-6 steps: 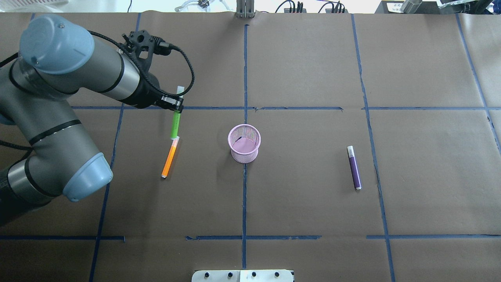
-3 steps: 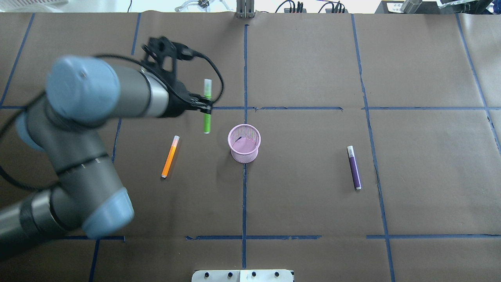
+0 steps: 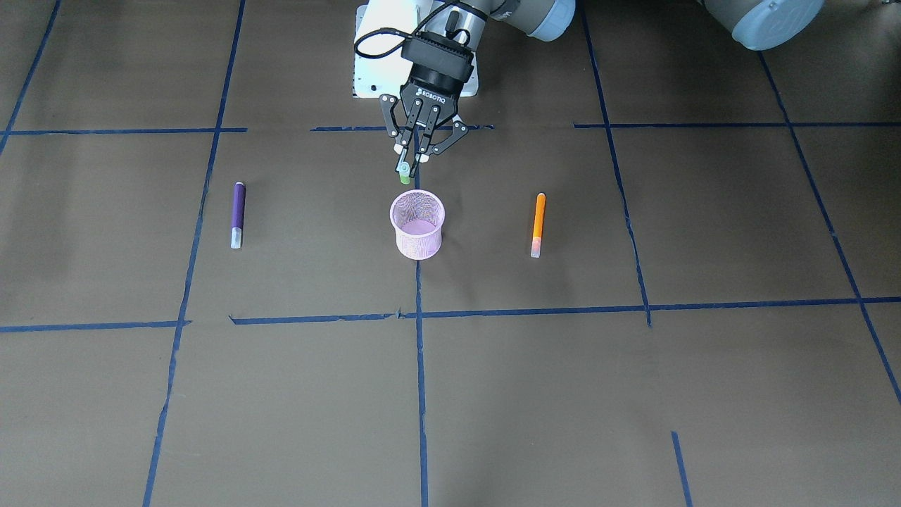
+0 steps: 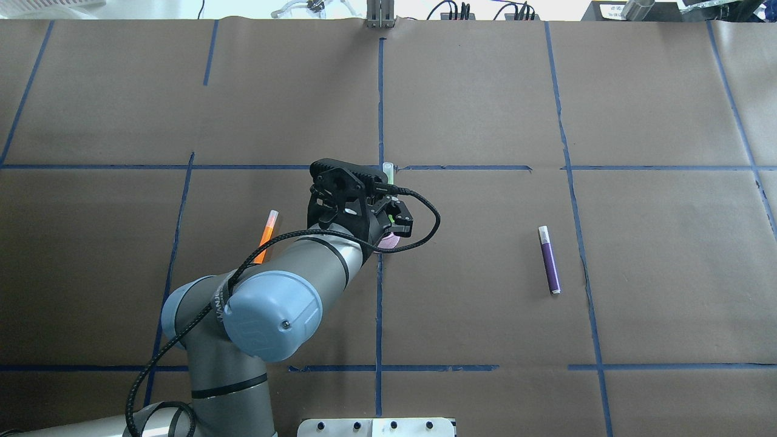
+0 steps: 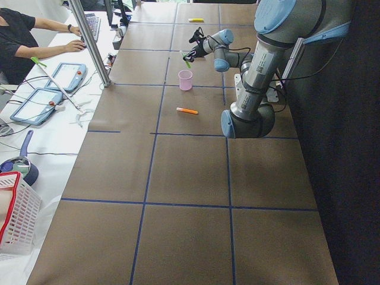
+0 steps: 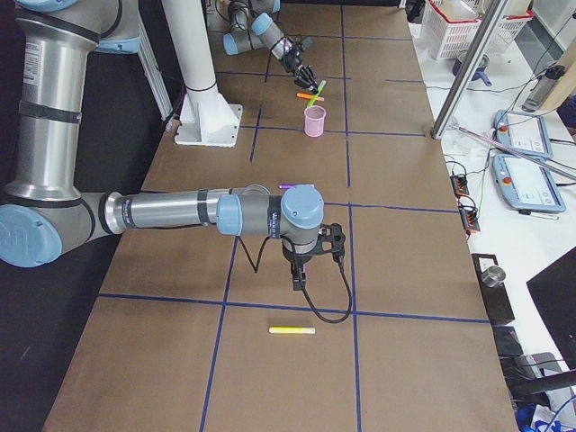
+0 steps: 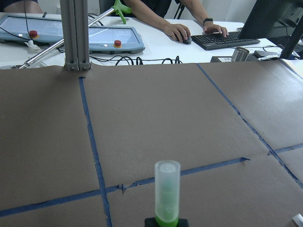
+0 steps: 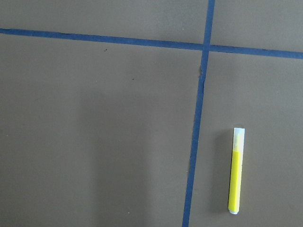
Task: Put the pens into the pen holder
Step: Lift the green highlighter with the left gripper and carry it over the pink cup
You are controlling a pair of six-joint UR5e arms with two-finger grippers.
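My left gripper (image 3: 412,163) is shut on the green pen (image 3: 405,174) and holds it steeply tilted, lower end just above the pen holder (image 3: 418,224), a pink mesh cup that looks empty. In the overhead view my left arm hides most of the cup (image 4: 389,241), and the pen's pale cap (image 4: 387,172) sticks out past the wrist. The cap also shows at the bottom of the left wrist view (image 7: 166,189). The orange pen (image 3: 538,224) and the purple pen (image 3: 237,213) lie flat on either side of the cup. My right gripper (image 6: 297,277) hangs over the table far away; it is empty, but I cannot tell whether it is open.
A yellow pen (image 8: 236,172) lies on the paper below my right wrist, beside a blue tape line (image 8: 196,142). A white arm base (image 3: 376,63) stands behind the cup. Operators, tablets and a keyboard (image 7: 222,40) sit beyond the far table edge.
My left arm has swung right with the green pen, from beside the orange pen to over the pink cup, and turned the pen from lying flat to steeply tilted.
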